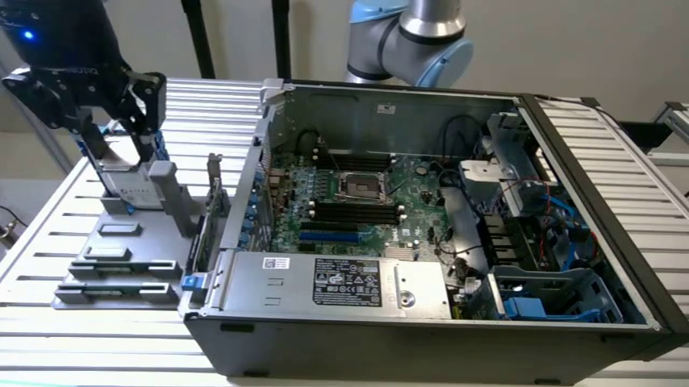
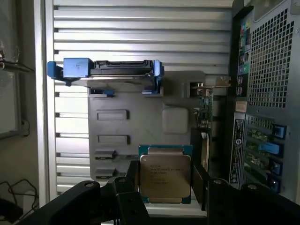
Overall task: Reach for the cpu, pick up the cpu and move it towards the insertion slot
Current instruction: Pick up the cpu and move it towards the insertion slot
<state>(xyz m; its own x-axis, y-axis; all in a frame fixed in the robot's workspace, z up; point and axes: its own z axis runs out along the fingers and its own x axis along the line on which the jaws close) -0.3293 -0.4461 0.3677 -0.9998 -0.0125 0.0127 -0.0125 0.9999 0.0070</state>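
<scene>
OK so we're at the carry part of the job, I'd say, and only the very start of it. The gripper [image 1: 119, 149] hangs outside the computer case [image 1: 323, 347], off its side wall on the exterior view's left, above the grey fixture plate [image 2: 145, 126] that sits beside the case.

In the wrist view the cpu [image 2: 165, 174] sits square between the fingers [image 2: 132, 180], silver face to the camera, with a dark pad against each of two opposite edges. It also looks a lot bigger than the plate's own cutouts behind it. So I read it as clamped and lifted clear of the plate, though the contact line is dim and I can't swear both pads are truly biting.

The hard drive with the blue brackets [image 2: 119, 70] stands on the plate further along, outside the case too, and nothing touches it.

The insertion slot [image 1: 361, 187] is inside the case, on the motherboard, about mid-board, with that silver frame and dark centre. The chip is well apart from it.

The trip over calls for height, I reckon. The case wall stands between the chip and the socket, so the chip has to go over the rim without tilting, then line up square with the frame.
</scene>
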